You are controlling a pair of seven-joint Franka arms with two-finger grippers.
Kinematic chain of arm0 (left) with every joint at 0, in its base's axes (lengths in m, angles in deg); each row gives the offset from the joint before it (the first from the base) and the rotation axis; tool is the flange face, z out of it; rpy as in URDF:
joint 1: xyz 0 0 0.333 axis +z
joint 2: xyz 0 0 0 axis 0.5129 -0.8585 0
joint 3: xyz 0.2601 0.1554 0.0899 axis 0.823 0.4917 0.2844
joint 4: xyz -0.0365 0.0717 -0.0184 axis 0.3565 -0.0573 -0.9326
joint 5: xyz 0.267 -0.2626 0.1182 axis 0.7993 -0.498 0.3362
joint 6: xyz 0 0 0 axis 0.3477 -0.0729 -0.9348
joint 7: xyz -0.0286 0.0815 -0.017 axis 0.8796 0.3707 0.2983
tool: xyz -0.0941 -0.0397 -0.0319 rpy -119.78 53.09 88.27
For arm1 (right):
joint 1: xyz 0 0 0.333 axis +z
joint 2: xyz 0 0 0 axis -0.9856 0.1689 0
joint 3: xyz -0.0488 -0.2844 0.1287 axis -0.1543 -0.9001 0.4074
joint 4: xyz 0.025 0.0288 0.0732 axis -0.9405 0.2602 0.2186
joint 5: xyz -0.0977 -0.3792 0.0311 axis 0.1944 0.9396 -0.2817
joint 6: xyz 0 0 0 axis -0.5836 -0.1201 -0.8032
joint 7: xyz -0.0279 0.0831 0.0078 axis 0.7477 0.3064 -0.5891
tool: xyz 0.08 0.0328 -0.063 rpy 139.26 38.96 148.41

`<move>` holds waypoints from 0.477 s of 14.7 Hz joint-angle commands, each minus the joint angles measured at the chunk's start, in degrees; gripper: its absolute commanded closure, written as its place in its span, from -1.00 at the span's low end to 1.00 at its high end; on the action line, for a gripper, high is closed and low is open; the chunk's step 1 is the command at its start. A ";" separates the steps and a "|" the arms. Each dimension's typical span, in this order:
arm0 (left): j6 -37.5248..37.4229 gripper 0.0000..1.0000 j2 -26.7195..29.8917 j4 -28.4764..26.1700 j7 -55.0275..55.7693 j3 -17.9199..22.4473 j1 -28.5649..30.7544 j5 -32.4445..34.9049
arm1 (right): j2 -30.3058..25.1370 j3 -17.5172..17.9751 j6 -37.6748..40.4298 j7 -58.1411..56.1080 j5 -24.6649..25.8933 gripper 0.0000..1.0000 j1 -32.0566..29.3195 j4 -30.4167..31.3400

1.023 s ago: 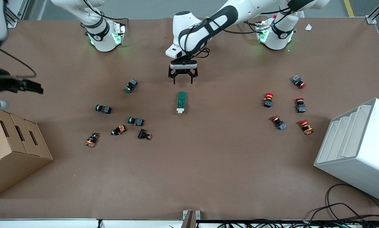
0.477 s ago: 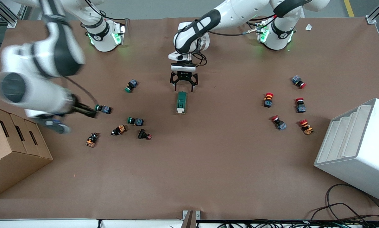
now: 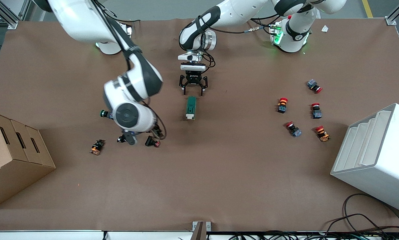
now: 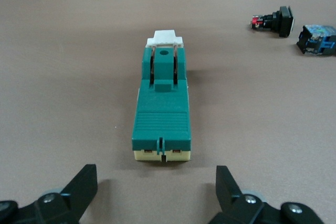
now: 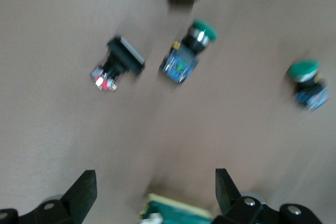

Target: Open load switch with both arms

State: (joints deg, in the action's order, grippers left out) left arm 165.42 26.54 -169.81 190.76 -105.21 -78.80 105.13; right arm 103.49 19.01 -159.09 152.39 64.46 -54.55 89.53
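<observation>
With fingers [image 4: 79, 190] spread wide and gripping nothing, left gripper [image 3: 193, 87] low over the brown table [image 3: 219, 173], just short of the load switch [image 3: 191, 107]'s green end. Right gripper [image 5: 152, 195], likewise splayed, over the green push buttons [image 5: 189, 53], apparently near the switch [image 5: 176, 214]; blurred.

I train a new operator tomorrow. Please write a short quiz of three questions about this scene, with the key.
1. True or false: the left gripper is shut on the load switch.
2. The switch's white toggle piece is at the end A) nearer to the front camera, B) farther from it.
3. Fill in: the right gripper, above the green push buttons, is ___.
Key: 1 false, it is open and apart; 2 A; 3 open.
</observation>
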 commanded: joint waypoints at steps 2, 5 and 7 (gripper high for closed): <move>-3.25 -0.98 -3.33 1.22 3.09 0.41 -0.92 3.91 | 5.69 -0.06 -2.63 10.74 -1.74 -1.00 3.71 -3.23; -3.51 -0.99 -3.68 1.31 3.09 0.41 -0.92 4.18 | 8.07 -0.06 -4.67 14.80 -2.19 -1.00 7.05 -2.97; -3.51 -0.99 -3.68 1.40 3.09 0.41 -1.01 4.18 | 8.69 -0.06 -4.41 14.71 -2.28 -1.00 8.20 -2.97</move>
State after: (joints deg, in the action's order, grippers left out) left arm 161.51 25.09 -169.81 192.79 -105.24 -79.76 107.93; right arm 111.24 19.15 -163.93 165.93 63.19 -47.40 87.79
